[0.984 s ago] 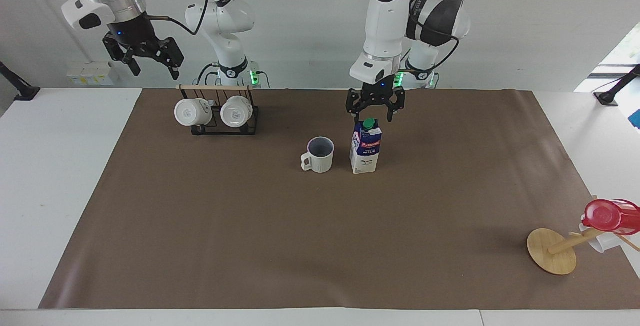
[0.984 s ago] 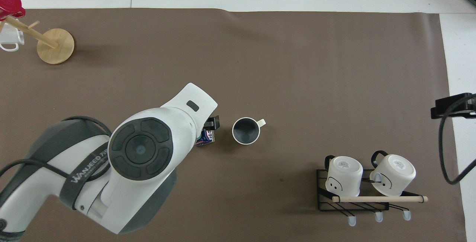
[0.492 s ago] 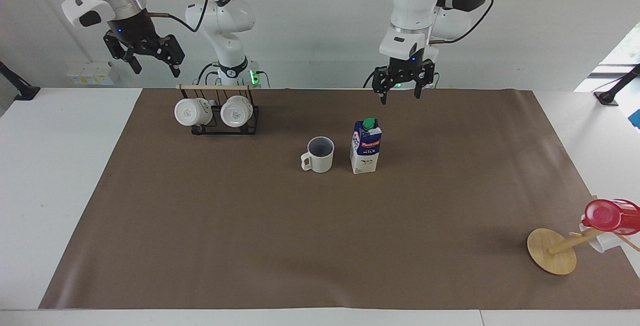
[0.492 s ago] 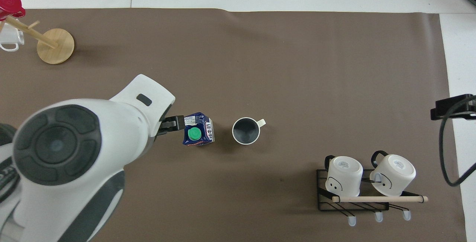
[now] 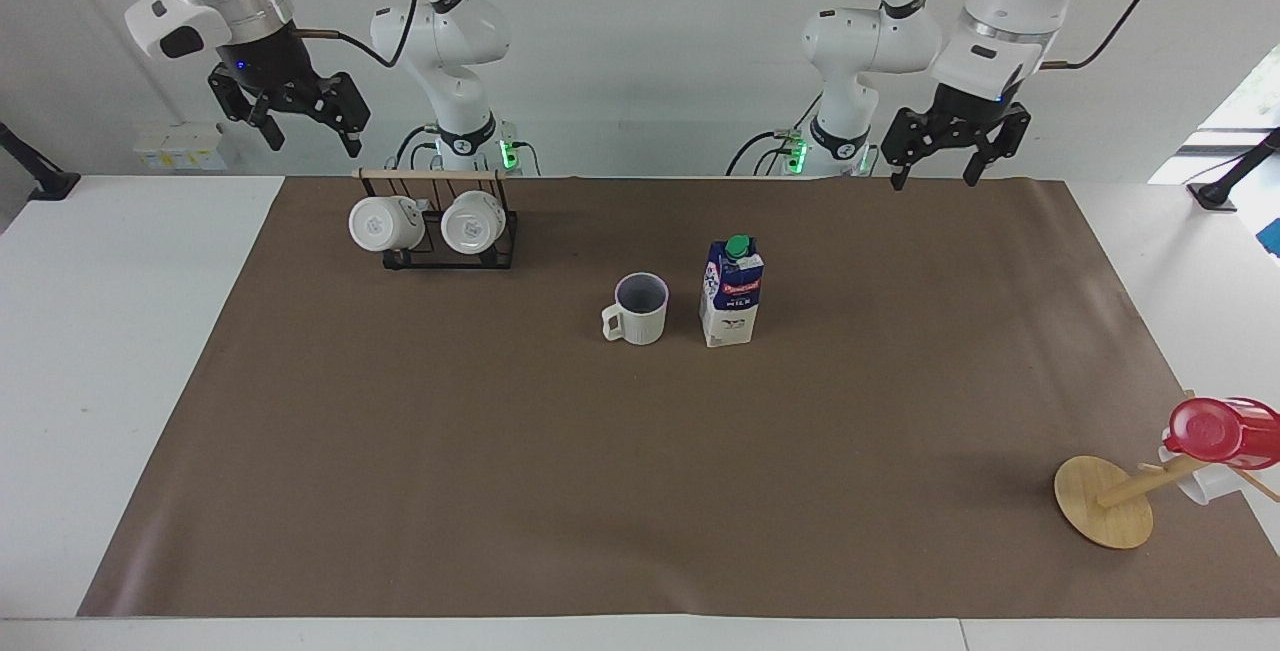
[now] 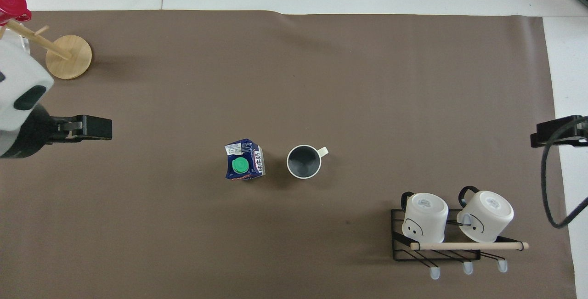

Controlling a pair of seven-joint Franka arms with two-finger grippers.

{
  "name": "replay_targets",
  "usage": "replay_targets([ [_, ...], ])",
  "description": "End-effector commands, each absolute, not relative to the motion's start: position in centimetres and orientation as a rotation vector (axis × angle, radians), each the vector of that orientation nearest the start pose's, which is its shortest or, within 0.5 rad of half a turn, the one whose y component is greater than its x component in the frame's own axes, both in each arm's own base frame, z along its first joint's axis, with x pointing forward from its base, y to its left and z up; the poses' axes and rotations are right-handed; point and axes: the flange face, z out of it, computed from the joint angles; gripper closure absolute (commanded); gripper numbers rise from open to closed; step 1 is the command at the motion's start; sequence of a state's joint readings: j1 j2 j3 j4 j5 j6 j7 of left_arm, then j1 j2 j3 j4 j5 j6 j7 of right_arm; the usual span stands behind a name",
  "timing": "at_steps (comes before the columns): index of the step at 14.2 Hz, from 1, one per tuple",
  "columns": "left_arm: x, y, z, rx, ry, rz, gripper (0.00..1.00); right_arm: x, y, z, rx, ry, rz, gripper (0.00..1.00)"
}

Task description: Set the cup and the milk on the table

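The cup (image 5: 640,309) stands upright on the table's brown paper sheet (image 5: 500,451), near the middle. The milk (image 5: 731,293) stands upright beside it, toward the left arm's end, a small gap between them. Both also show in the overhead view, the cup (image 6: 303,161) and the milk (image 6: 244,166). My left gripper (image 5: 933,176) is open and empty, up in the air over the paper toward the left arm's end, well clear of the milk. My right gripper (image 5: 313,143) is open and empty, raised off to the side of the mug rack, where that arm waits.
A black wire rack (image 5: 440,249) with two glossy white mugs (image 5: 385,223) lying on it stands near the robots at the right arm's end. A tilted wooden mug tree (image 5: 1105,501) with a red cup (image 5: 1220,429) sits at the left arm's end, far from the robots.
My left gripper has risen from just above the milk's cap and swung away toward the left arm's end. The milk and cup stay put. The right arm has not moved.
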State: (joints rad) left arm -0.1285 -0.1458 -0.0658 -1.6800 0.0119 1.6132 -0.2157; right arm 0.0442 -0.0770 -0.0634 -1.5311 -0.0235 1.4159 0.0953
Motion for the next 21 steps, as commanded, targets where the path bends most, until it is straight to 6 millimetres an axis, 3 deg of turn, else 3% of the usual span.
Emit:
replay_targets([
  [1, 50.5, -8.3, 66.8, -3.136, -0.027, -0.088, 0.00, 51.0, -1.9, 67.1, -3.138, 0.174, 0.046, 0.00],
  [7, 49.7, -5.9, 67.5, -3.126, 0.058, 0.010, 0.00, 51.1, -1.7, 67.2, -3.138, 0.169, 0.041, 0.00],
  [8, 49.7, -4.8, 67.5, -3.129, 0.054, 0.013, 0.00, 51.1, -1.7, 67.2, -3.138, 0.169, 0.041, 0.00],
  [17, 49.5, -4.8, 67.3, -3.135, 0.159, 0.020, 0.00, 51.1, -1.7, 67.2, -3.138, 0.169, 0.041, 0.00],
  [21, 49.1, -6.0, 67.0, -3.147, 0.243, 0.066, 0.00, 51.1, -1.7, 67.2, -3.138, 0.169, 0.041, 0.00],
])
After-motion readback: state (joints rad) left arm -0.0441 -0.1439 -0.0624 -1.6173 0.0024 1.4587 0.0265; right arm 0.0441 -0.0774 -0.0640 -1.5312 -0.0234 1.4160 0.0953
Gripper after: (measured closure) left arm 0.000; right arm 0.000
